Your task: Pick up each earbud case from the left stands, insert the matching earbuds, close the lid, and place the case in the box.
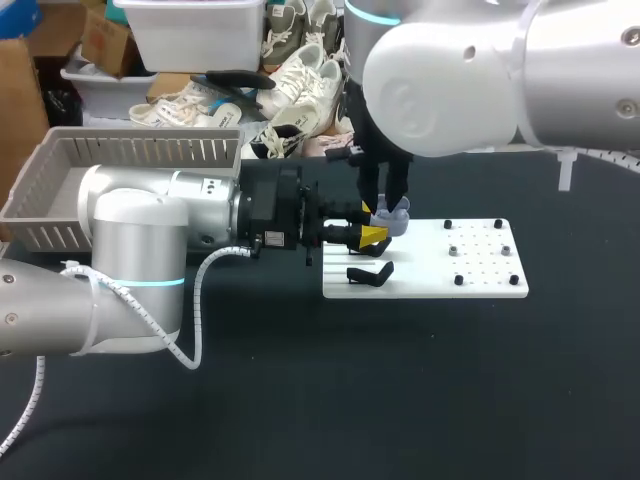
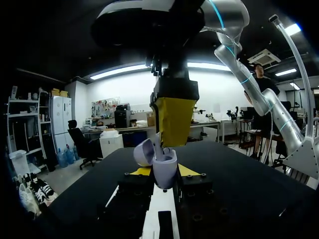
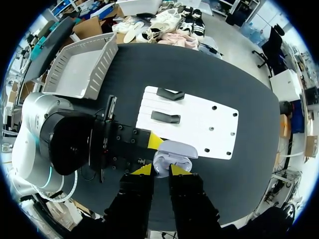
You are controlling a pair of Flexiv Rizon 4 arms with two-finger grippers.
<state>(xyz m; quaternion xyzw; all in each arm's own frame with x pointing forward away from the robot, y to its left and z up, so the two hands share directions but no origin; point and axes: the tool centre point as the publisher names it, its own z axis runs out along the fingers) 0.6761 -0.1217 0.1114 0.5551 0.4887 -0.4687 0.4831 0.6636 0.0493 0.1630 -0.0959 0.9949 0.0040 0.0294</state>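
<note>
Head view, centre frame: the left fingers [image 1: 374, 236] clamped the open earbud case [image 1: 393, 213] at the white board's [image 1: 480, 285] upper-left corner. Left wrist view: the right fingers [image 2: 173, 119], nearly closed, apparently pinched an earbud [image 2: 159, 142] just over the case; a straight descent should seat it. Right wrist view: case just ahead of them.

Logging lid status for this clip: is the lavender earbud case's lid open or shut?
Open. In the left wrist view the lid stands hinged back beside the body of the earbud case.
</note>
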